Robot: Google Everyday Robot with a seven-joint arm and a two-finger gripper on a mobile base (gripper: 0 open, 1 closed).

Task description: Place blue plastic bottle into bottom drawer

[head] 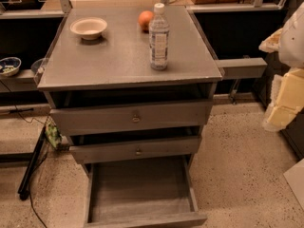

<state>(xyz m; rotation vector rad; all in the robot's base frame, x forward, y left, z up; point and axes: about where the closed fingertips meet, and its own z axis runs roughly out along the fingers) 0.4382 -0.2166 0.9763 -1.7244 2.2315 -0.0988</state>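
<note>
Grey cabinet top (114, 61) over a speckled floor, with the bottle standing and the drawer open.
The blue plastic bottle (159, 37) stands upright, long axis vertical, right of centre on the top, just in front of an orange (145, 20). The bottom drawer (137, 189) is pulled out at lower centre. The gripper (285, 96) sits at the frame's right edge, well apart from the bottle, which lies to its left. It is partly cut off, and it is spread wide open.

Dim warm overhead light, dull sheen on cabinet top (118, 56), jaws bright at right edge.
</note>
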